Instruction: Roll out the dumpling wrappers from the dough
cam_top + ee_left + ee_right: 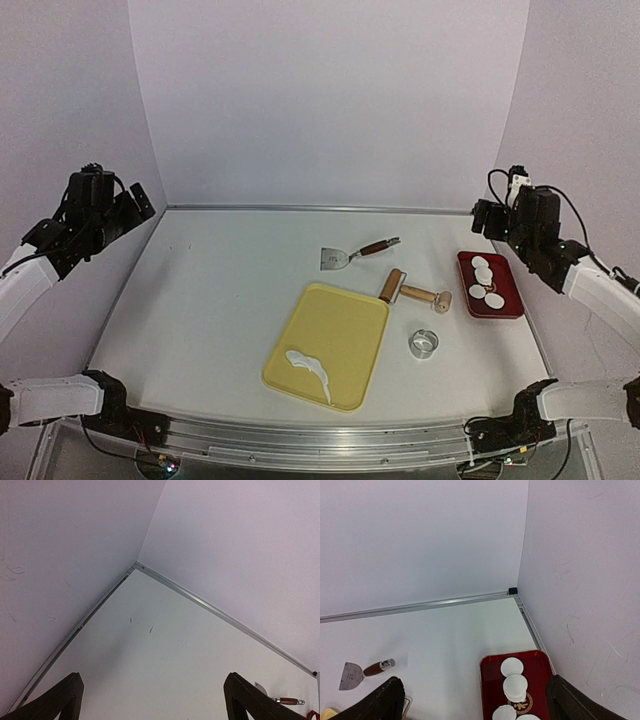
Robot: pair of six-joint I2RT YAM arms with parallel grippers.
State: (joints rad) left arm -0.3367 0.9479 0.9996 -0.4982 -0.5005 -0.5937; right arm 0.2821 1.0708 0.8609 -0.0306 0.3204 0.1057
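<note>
Several dumpling wrappers [484,276], small white discs, lie on a red tray [508,275] at the right; the right wrist view shows the dumpling wrappers [512,667] on that red tray [490,680]. An irregular white dough patch [310,368] lies on the yellow tray [340,320]. A wooden rolling pin [415,292] and a metal ring cutter [424,344] rest between the trays. My left gripper [153,676] hangs open, raised over the table's far-left corner. My right gripper [475,678] hangs open above the red tray, with nothing held.
A metal scraper [355,254] with a wooden handle lies behind the yellow tray, and the scraper [352,675] also shows at the lower left of the right wrist view. Pale walls close in the table on three sides.
</note>
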